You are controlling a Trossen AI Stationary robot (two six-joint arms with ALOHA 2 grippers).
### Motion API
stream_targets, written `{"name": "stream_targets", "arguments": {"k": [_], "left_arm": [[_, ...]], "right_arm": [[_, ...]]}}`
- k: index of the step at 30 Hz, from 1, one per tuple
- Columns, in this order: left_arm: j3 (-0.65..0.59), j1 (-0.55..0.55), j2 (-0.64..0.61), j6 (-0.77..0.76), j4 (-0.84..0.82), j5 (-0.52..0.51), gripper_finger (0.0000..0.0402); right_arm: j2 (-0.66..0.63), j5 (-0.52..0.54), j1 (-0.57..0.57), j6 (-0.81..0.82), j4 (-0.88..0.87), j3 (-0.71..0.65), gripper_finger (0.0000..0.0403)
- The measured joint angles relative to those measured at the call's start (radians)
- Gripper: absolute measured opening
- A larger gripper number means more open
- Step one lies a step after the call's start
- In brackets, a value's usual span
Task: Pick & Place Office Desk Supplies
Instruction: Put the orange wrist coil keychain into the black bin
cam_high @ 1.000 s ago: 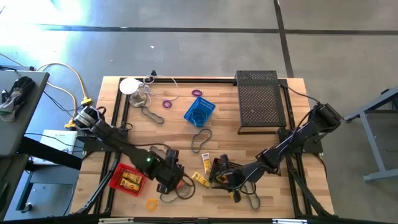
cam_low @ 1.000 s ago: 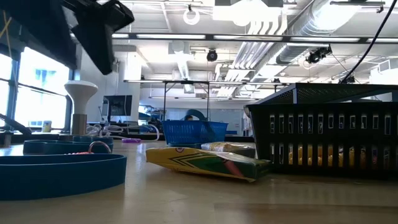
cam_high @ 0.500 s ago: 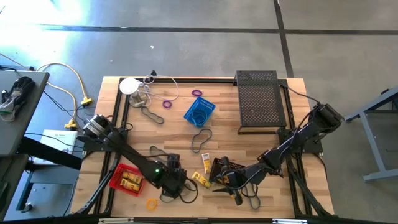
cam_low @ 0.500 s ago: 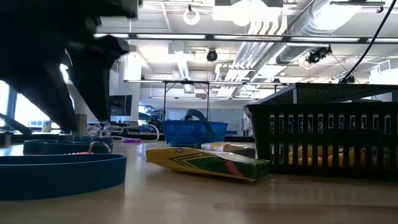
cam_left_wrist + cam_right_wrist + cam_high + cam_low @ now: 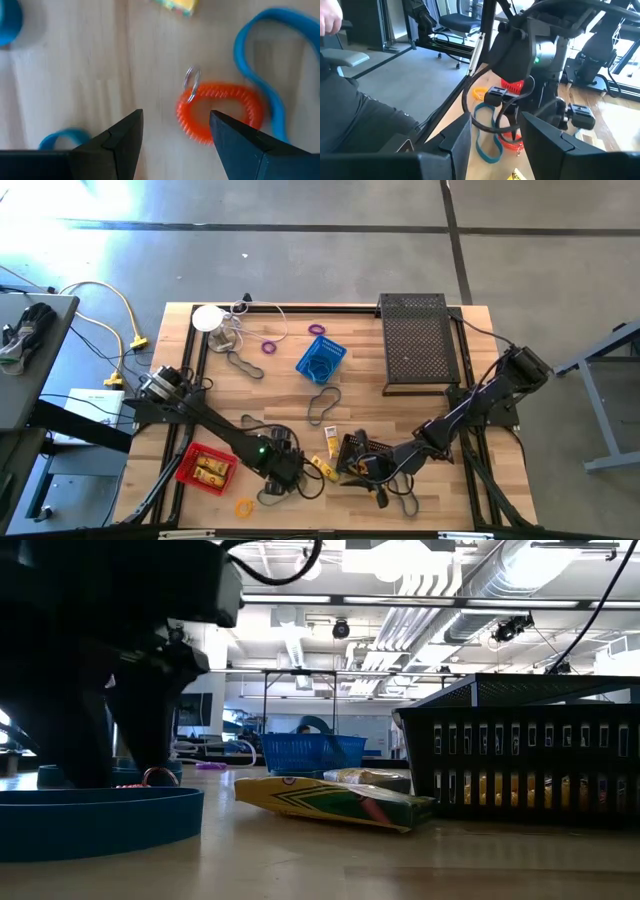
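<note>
My left gripper [image 5: 175, 114] points down, open, low over the wood near the table's front. An orange-red coil ring [image 5: 227, 91] with a small metal key ring [image 5: 191, 82] lies flat just beyond its fingertips, among blue band loops [image 5: 250, 45]. In the low view its dark fingers [image 5: 140, 730] stand just behind the coil [image 5: 150, 778]. My right gripper [image 5: 352, 470] is open and holds nothing. It hovers beside a black mesh basket [image 5: 364, 448], level and facing the left arm. Yellow tubes [image 5: 322, 468] lie between the two grippers.
A red basket [image 5: 205, 468] with yellow tubes sits front left, an orange ring [image 5: 244, 507] near the front edge. A blue basket [image 5: 320, 360], purple rings [image 5: 269, 346] and grey band loops [image 5: 322, 405] lie mid-table. A black tray [image 5: 418, 345] and a white disc [image 5: 208, 317] stand at the far side.
My left gripper has come down toward the table and drifted slightly toward the near right, rolling a little. It now hangs low over the coil ring. Its fingers have stayed equally far apart. The right arm has kept still.
</note>
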Motion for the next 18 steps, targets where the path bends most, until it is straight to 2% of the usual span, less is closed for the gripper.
{"name": "stream_targets", "arguments": {"k": [6, 9, 13, 18], "left_arm": [[-0.005, 0.029, 0.021, -0.01, 0.014, 0.078, 0.0214], [-0.017, 0.04, 0.024, -0.011, 0.024, 0.098, 0.0195], [-0.037, 0.042, 0.024, -0.037, 0.025, 0.103, 0.0138], [-0.039, 0.044, 0.025, -0.06, 0.017, 0.106, 0.0027]], "right_arm": [[0.0, -0.004, 0.002, 0.004, 0.0, 0.0, 0.0155], [0.0, -0.006, 0.002, 0.022, 0.001, 0.0, 0.0155], [0.0, -0.007, 0.002, 0.062, 0.005, 0.0, 0.0155], [0.0, -0.007, 0.009, 0.064, 0.004, 0.0, 0.0155]]}}
